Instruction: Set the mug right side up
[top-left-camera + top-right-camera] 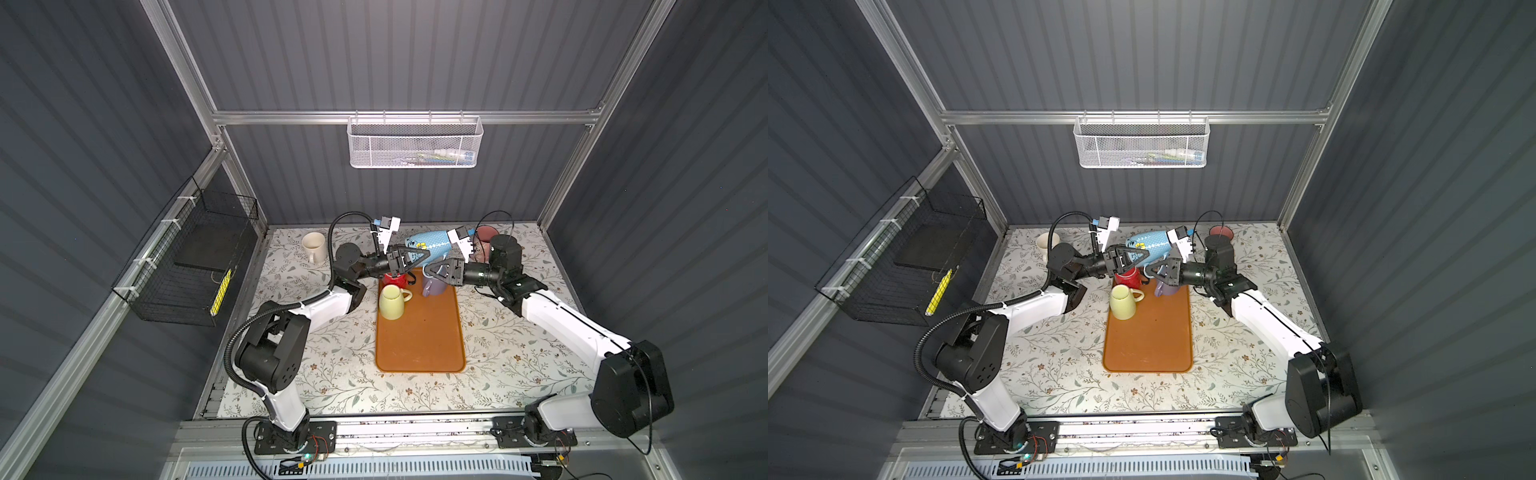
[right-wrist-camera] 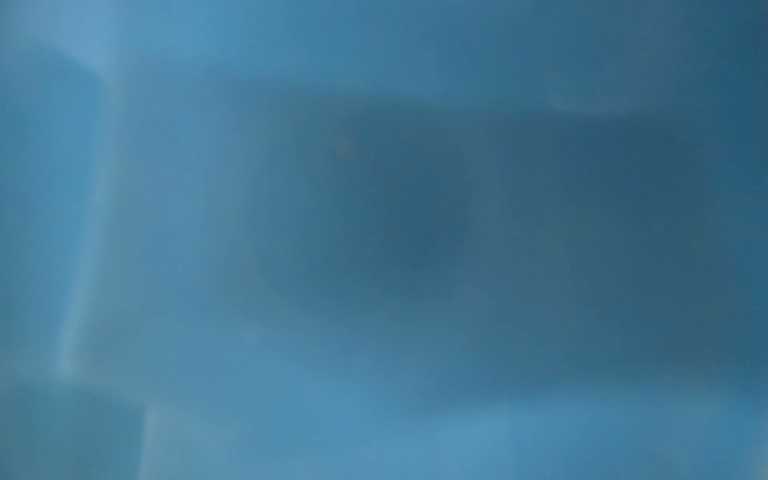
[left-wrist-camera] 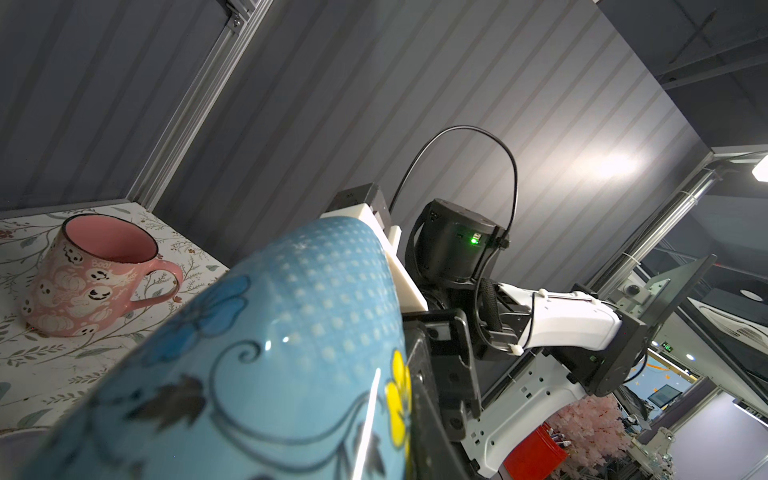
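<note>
The blue mug (image 1: 430,244) hangs on its side in the air over the far end of the tray (image 1: 419,345), between the two arms; the right gripper (image 1: 435,269) is clenched almost shut on it, and its wrist view is filled with blurred blue; the left gripper (image 1: 417,252) lies against the mug's other end, but I cannot tell whether it grips; a red mug (image 1: 395,280) and a purple mug (image 1: 434,287) stand on the tray beneath.

Both top views are bright and sharp, the right wrist view all blur, glare streaking the mug (image 3: 291,332).
</note>
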`<state>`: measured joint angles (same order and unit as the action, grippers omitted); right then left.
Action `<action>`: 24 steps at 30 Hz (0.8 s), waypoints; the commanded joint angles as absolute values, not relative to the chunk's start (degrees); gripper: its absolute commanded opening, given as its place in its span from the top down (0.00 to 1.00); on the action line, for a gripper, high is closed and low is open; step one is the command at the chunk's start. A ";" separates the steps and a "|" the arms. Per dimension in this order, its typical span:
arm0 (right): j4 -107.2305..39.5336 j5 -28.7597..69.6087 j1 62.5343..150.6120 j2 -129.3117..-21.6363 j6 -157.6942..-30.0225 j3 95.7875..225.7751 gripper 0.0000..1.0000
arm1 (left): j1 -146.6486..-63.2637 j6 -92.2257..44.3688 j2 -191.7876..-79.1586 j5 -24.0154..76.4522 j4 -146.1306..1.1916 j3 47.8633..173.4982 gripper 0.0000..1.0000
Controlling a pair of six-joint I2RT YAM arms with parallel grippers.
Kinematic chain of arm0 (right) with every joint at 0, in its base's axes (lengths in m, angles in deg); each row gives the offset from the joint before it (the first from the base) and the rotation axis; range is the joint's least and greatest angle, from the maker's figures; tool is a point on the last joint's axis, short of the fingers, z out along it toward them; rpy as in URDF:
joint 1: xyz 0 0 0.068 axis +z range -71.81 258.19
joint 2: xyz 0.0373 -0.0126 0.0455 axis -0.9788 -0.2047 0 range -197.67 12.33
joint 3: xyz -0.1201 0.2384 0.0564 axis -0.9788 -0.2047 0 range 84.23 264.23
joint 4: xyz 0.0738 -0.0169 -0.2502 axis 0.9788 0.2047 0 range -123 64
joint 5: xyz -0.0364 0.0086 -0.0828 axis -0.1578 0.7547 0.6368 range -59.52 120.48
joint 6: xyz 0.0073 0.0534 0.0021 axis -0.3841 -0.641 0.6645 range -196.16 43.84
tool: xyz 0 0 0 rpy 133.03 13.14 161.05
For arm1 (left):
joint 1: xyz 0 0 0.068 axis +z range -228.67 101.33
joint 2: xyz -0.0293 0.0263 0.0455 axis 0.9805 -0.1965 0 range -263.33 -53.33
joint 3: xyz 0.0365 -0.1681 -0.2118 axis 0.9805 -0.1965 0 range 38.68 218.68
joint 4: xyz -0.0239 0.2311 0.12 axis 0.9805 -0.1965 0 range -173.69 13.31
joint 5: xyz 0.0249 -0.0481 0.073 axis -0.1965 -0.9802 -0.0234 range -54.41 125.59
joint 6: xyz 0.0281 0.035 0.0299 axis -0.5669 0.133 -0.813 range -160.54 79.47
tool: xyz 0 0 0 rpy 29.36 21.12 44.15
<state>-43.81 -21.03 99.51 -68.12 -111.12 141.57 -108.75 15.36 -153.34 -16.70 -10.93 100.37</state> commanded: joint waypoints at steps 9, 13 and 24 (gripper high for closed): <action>-49.92 -20.19 100.40 -68.45 -108.85 140.09 0.80 | -109.16 13.99 -151.18 -12.90 -14.25 99.98 1.00; -52.06 -20.73 100.43 -69.18 -110.11 139.34 0.72 | -108.99 13.52 -150.28 -12.22 -14.69 98.91 1.00; -52.27 -20.66 99.97 -70.04 -110.28 138.16 0.58 | -105.46 11.64 -147.97 -12.02 -19.27 98.31 1.00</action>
